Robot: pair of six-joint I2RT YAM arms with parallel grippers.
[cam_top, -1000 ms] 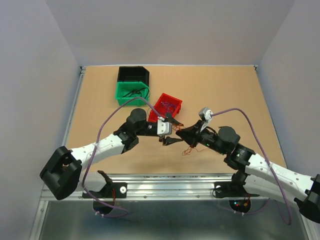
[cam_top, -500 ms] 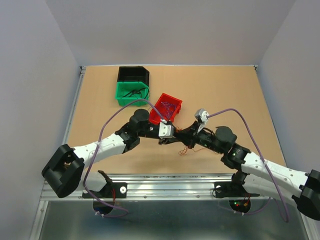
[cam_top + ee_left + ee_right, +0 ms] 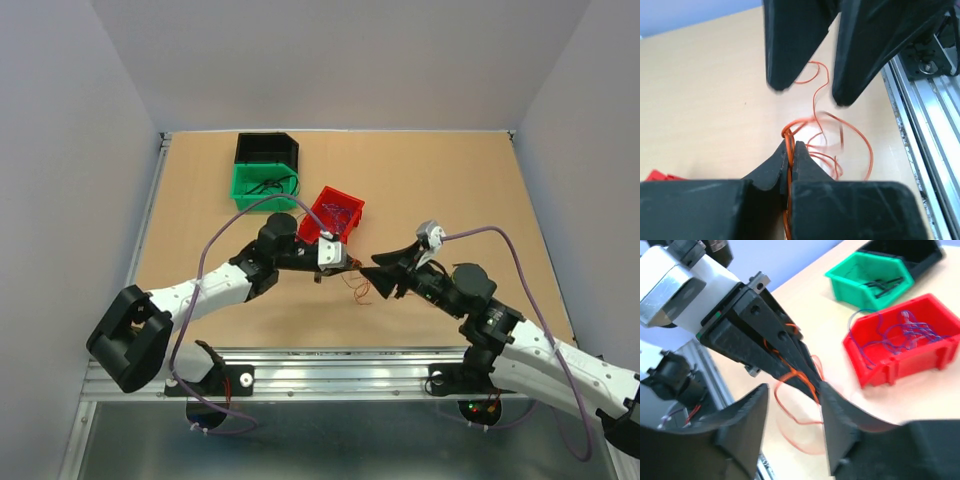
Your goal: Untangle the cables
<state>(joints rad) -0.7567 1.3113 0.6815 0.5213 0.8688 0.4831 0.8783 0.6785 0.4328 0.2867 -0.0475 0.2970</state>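
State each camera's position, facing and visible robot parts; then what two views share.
Top external: above, behind, facing down at the table; left arm, right arm show.
Left wrist: on its wrist, facing the right gripper; own shut fingers show.
Right wrist: facing the left gripper, red bin; own open fingers show.
Shared: orange cable in both wrist views.

Three bins point(image 3: 262, 187) point(image 3: 320, 215) point(image 3: 266, 148) — two grippers point(image 3: 790, 150) point(image 3: 794, 387) (robot's)

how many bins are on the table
3: a black bin at the far left, a green bin right against its near side, and a red bin standing apart to their right. None seems hidden.
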